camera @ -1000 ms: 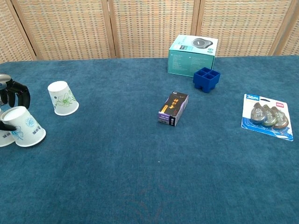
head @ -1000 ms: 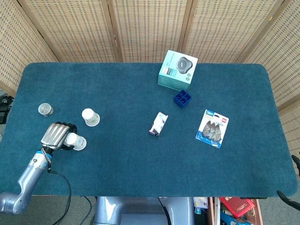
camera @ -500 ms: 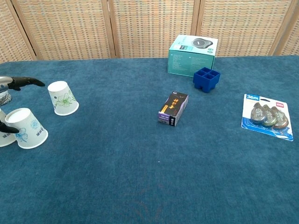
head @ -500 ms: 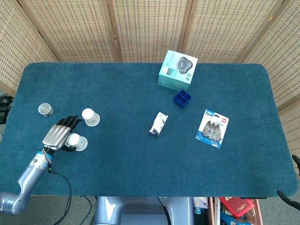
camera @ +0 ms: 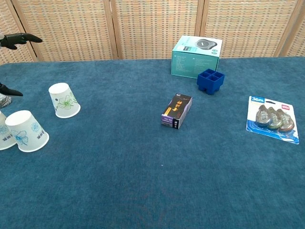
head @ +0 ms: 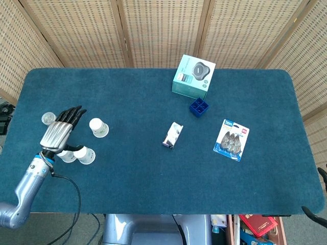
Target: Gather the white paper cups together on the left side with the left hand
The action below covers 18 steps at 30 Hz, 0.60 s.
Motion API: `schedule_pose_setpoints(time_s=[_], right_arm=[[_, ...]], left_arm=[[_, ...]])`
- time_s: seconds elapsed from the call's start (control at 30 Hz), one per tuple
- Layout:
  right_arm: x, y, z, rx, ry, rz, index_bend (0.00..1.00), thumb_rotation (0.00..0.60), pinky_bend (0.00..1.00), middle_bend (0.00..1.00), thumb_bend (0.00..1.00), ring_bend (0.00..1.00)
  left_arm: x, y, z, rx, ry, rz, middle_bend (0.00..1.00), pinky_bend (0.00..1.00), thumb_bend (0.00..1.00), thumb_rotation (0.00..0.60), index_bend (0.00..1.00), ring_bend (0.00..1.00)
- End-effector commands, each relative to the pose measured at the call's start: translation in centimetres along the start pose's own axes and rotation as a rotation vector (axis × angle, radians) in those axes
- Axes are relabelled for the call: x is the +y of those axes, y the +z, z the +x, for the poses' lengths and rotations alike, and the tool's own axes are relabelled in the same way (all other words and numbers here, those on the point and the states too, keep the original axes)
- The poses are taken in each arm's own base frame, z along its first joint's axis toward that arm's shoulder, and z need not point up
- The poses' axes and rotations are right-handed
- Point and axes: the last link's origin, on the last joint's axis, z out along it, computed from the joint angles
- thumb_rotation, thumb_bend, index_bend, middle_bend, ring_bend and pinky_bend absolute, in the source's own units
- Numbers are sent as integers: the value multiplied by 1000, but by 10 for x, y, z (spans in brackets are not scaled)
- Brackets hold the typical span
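Three white paper cups stand on the left of the blue table (head: 153, 168). A green-flower cup (head: 98, 127) (camera: 64, 100) stands upside down. Nearer the front, a blue-print cup (head: 85, 154) (camera: 26, 131) stands touching another cup (head: 66, 156) (camera: 3, 137), which is cut off at the chest view's left edge. My left hand (head: 57, 132) hovers above and just left of them with its fingers spread and nothing in it; only its fingertips (camera: 21, 38) show in the chest view. My right hand's fingers show at the head view's right edge.
A small grey round object (head: 47, 118) sits left of the hand. Mid-table and right are a teal box (head: 193, 76), a blue compartment tray (head: 199, 107), a small dark carton (head: 173, 135) and a blister pack (head: 232, 139).
My left hand has let go of the blue-print cup, opened its fingers and lifted up and away toward the back. The cup stays beside its neighbour.
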Motion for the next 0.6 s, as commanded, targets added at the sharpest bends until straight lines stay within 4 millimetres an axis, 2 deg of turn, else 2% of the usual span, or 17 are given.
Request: schedule_pose_setpoints(time_s=[0.03, 0.17, 0.3, 0.5, 0.6], right_arm=[[1, 2, -1, -2, -4, -10, 0, 600, 0, 0, 0, 0], [4, 5, -2, -2, -8, -28, 0, 600, 0, 0, 0, 0], [7, 10, -2, 0, -10, -58, 0, 600, 0, 0, 0, 0], [9, 15, -6, -19, -16, -75, 0, 600, 0, 0, 0, 0], [10, 16, -7, -24, -18, -78, 0, 600, 0, 0, 0, 0]], left_arm=[[8, 34, 8, -31, 20, 35, 32, 100, 92, 600, 0, 54], [14, 56, 0, -82, 23, 58, 78, 133, 93, 600, 17, 92], [22, 81, -24, -154, 45, 79, 120, 180, 92, 600, 69, 139], [23, 96, -40, -170, 49, 119, 203, 266, 92, 600, 165, 223], [24, 99, -43, -168, 57, 124, 277, 308, 92, 600, 249, 283]])
